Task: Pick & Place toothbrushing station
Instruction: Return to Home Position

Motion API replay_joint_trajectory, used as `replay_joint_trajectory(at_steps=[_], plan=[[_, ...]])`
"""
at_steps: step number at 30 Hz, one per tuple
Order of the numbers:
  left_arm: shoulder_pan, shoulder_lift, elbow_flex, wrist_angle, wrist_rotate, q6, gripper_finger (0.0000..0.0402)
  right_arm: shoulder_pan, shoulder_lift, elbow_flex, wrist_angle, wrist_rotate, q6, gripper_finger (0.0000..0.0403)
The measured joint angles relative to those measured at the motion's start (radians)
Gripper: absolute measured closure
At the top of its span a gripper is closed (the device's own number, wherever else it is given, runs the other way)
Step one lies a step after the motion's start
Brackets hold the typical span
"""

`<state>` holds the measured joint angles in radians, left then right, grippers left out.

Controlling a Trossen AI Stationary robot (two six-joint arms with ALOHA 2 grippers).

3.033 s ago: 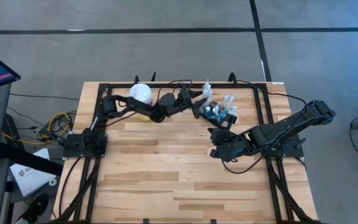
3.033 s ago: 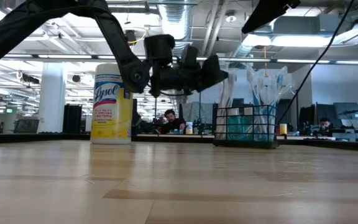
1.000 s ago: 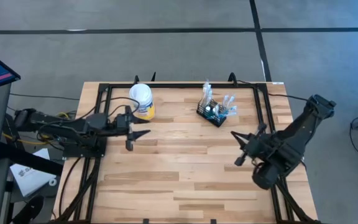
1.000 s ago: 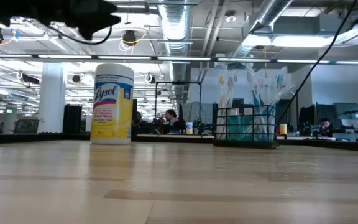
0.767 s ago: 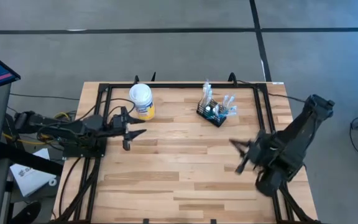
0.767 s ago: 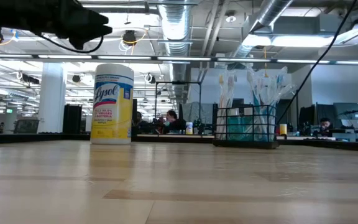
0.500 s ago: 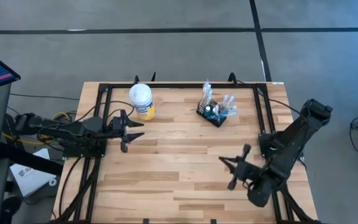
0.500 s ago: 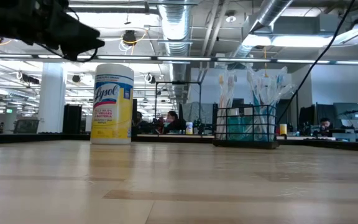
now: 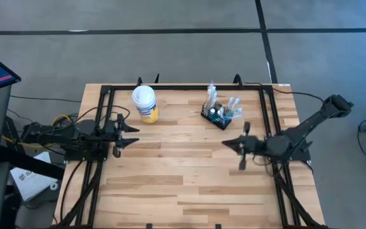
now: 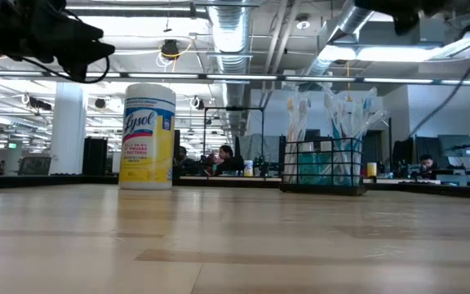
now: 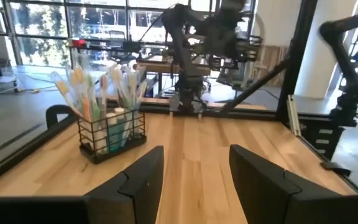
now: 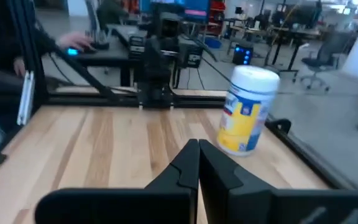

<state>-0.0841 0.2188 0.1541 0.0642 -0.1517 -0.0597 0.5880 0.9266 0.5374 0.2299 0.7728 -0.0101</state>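
High view: black mesh caddy w/ toothbrushes sits at table rear, right of centre. Yellow canister well apart to its left. Left gripper over left edge, fingers wide, empty. Right gripper near caddy's front, fingers pressed together, empty.

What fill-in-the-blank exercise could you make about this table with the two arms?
The black wire caddy holds several ___.
The yellow canister has a ___ lid.
The fingers of the left gripper are ___.
The fingers of the right gripper are ___.
Missing words: toothbrushes; white; open; shut.
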Motion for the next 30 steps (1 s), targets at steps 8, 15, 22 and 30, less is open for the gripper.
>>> replay_joint_trajectory(at_steps=[8,15,22,30], plan=[[0.0,-0.184,-0.001,-0.114,0.049,-0.003,0.0224,-0.003,-0.395,-0.269,0.013,0.037,0.002,0.0403],[0.0,-0.2,-0.007,-0.206,-0.001,-0.002,0.0224,-0.004,-0.881,-0.477,-0.049,0.049,-0.068,0.0403],[-0.002,-0.217,-0.082,-0.205,0.023,-0.034,0.0224,-0.014,-0.898,-0.522,-0.074,0.131,-0.109,0.0403],[-0.003,-0.217,-0.099,-0.162,0.038,-0.023,0.0224,-0.032,-0.892,-0.521,-0.189,0.04,0.027,0.0403]])
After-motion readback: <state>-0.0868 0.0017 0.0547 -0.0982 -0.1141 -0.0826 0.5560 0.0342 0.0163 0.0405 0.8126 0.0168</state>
